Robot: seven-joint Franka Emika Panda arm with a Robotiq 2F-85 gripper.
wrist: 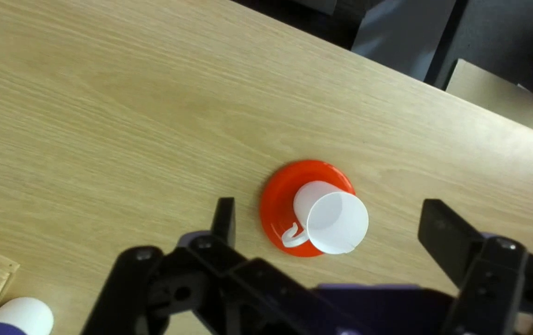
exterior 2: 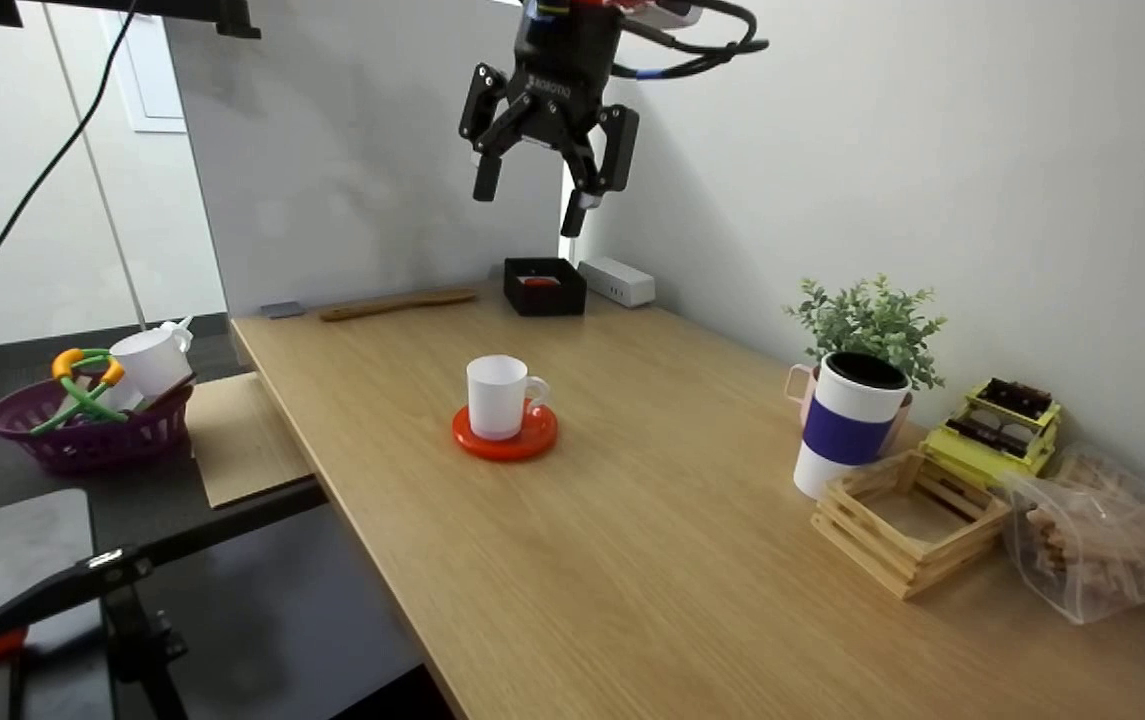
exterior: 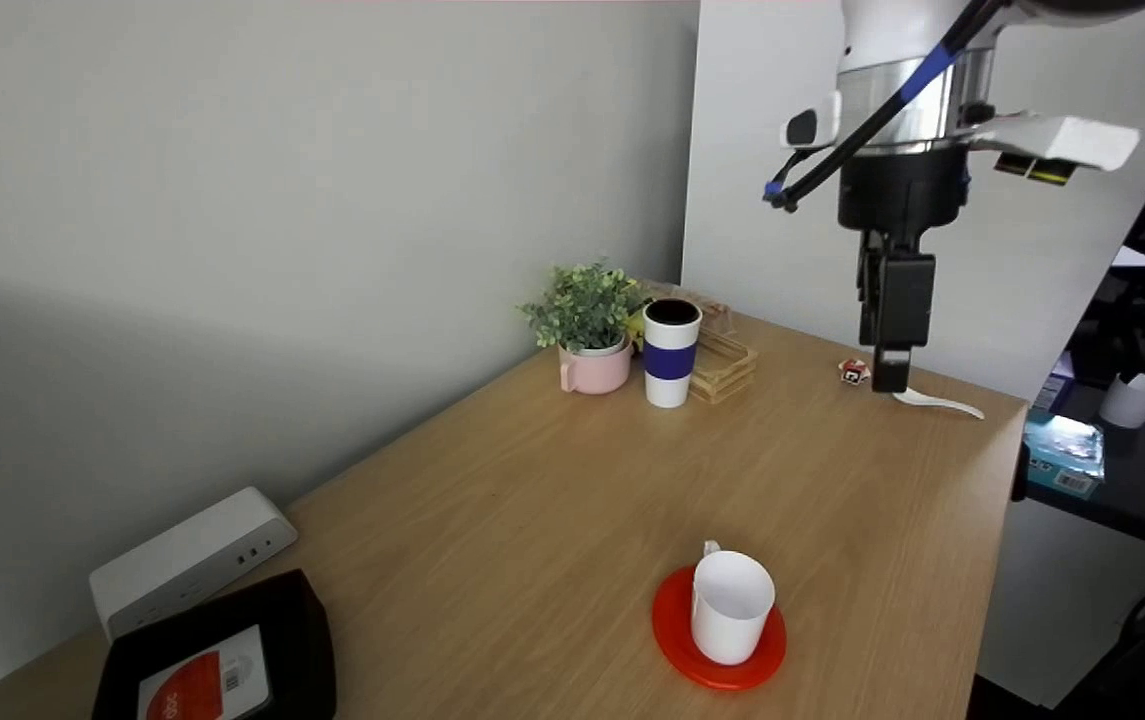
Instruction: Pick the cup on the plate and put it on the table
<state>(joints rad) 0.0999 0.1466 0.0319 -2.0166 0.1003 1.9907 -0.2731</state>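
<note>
A white cup [exterior 2: 496,400] stands on a red plate [exterior 2: 535,436] on a wood-grained table [exterior 2: 572,560]. In an exterior view, from the cup: gripper [exterior 2: 530,206] high at twelve o'clock, fingers wide apart; grey wall [exterior 2: 892,160] at two; tumbler [exterior 2: 844,432] at three; purple basket [exterior 2: 102,446] off-table at nine.

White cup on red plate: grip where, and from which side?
I'd bring the open gripper down from above and close on opposite sides of the white cup, clear of its handle. The cup stands upright on the red plate, mouth up, its wall exposed. In the wrist view the handle points lower left, partly toward one finger, so turning the gripper may help.
</note>
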